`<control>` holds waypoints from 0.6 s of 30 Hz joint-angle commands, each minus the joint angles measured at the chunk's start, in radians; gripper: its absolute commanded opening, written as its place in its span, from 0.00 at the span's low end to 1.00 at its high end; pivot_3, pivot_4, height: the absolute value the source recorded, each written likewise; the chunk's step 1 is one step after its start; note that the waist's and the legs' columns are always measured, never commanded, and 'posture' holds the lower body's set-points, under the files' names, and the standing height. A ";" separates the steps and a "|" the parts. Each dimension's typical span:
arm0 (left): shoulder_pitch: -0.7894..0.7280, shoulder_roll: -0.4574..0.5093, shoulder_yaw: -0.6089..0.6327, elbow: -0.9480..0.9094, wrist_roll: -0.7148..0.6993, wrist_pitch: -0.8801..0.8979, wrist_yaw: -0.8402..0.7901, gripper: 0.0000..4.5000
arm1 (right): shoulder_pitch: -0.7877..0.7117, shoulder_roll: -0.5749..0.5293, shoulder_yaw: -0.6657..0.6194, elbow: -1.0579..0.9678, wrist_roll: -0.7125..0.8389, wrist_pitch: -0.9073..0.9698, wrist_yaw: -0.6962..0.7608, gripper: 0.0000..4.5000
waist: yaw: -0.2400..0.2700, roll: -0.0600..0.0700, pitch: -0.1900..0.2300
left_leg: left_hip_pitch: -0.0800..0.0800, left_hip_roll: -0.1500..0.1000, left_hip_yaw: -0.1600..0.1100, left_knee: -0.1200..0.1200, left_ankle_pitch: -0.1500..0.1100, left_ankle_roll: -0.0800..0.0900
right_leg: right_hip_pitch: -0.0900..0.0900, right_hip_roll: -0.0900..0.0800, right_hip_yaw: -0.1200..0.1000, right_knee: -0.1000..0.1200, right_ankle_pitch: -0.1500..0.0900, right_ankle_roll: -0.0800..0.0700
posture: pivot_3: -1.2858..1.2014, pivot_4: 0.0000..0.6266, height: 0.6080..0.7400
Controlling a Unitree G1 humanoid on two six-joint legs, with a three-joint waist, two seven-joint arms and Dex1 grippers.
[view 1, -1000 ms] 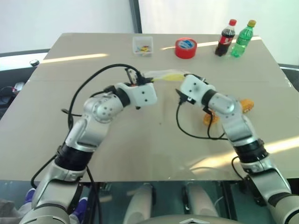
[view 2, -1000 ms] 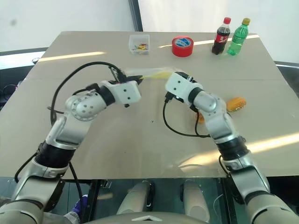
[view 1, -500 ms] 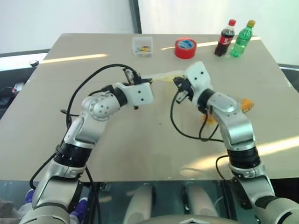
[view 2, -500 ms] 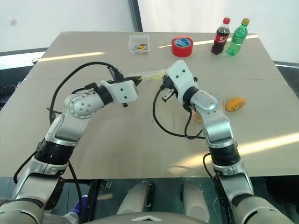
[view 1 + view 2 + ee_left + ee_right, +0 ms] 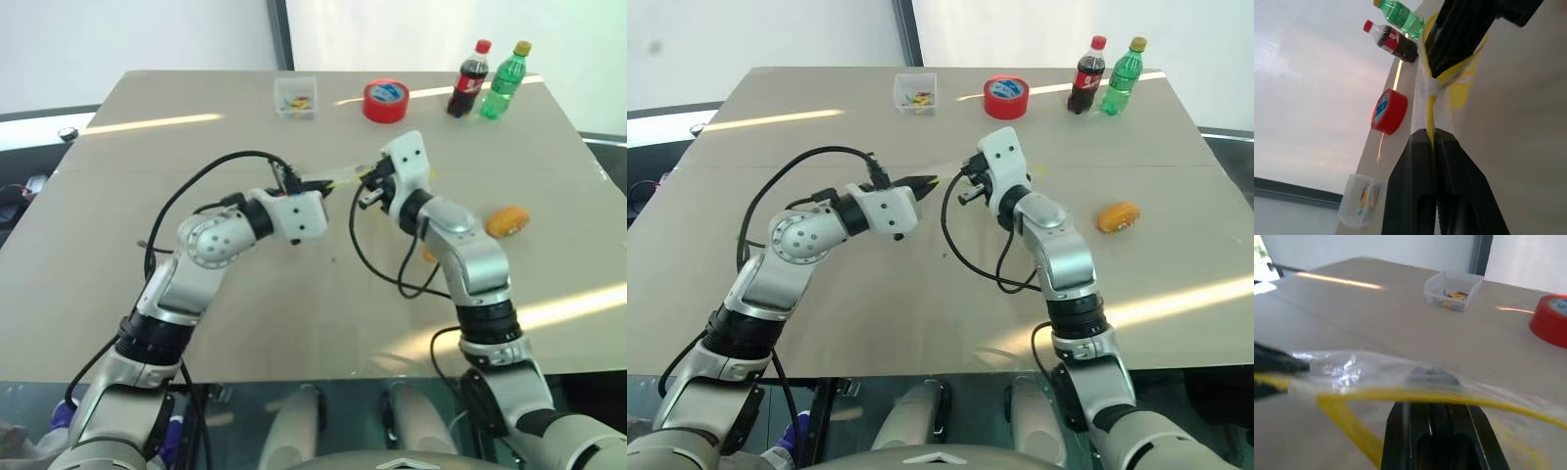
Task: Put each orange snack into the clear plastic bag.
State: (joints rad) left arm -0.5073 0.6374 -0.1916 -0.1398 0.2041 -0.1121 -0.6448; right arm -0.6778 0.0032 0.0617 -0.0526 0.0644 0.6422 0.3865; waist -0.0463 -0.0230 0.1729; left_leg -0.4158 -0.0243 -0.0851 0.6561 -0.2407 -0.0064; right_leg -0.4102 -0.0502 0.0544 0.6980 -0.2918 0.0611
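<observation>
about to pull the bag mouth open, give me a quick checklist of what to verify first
1. Left tool shut on the clear plastic bag's yellow strip: ok, the left wrist view shows the strip pinched between its fingers.
2. Right tool shut inside the bag's mouth: ok, its fingers are between the two sides of the strip.
3. Bag held by the left tool, off the table: ok.
4. Bag mouth open enough for a snack: not ok, the two sides of the strip are only partly apart.
5. Orange snack in the bag: not ok, it lies on the table to the robot's right.
6. Second snack: cannot tell, only an orange bit shows behind the right arm.
</observation>
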 commanded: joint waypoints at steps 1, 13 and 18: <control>0.031 0.017 0.047 -0.025 -0.063 -0.050 -0.027 0.00 | -0.016 -0.119 0.173 0.067 -0.232 -0.221 -0.089 0.01 | 0.002 0.000 0.000 | 0.000 0.000 0.000 0.000 0.000 0.000 | 0.000 0.000 0.000 0.000 0.000 0.000 | 0.52 0.24 1.00; 0.067 0.073 0.072 0.092 -0.080 -0.170 -0.064 0.00 | -0.024 -0.336 0.432 0.237 -0.610 -0.576 -0.168 0.63 | -0.016 0.000 0.000 | 0.000 -0.001 0.001 0.000 0.001 -0.001 | 0.000 0.000 0.001 -0.001 0.000 0.000 | 0.52 0.24 1.00; 0.075 0.070 0.076 0.084 -0.095 -0.118 -0.076 0.00 | -0.018 -0.348 0.427 0.231 -0.646 -0.604 -0.155 0.98 | -0.019 0.000 0.000 | 0.000 -0.001 0.001 0.000 0.001 -0.001 | 0.000 0.000 0.000 -0.001 0.000 0.000 | 0.52 0.24 1.00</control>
State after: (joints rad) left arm -0.4323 0.7028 -0.1490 -0.0290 0.1262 -0.2410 -0.7183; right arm -0.6895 -0.3352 0.5045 0.2057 -0.5653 0.0602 0.2341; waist -0.0650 -0.0228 0.1727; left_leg -0.4158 -0.0249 -0.0845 0.6557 -0.2399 -0.0078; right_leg -0.4104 -0.0501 0.0547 0.6974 -0.2918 0.0611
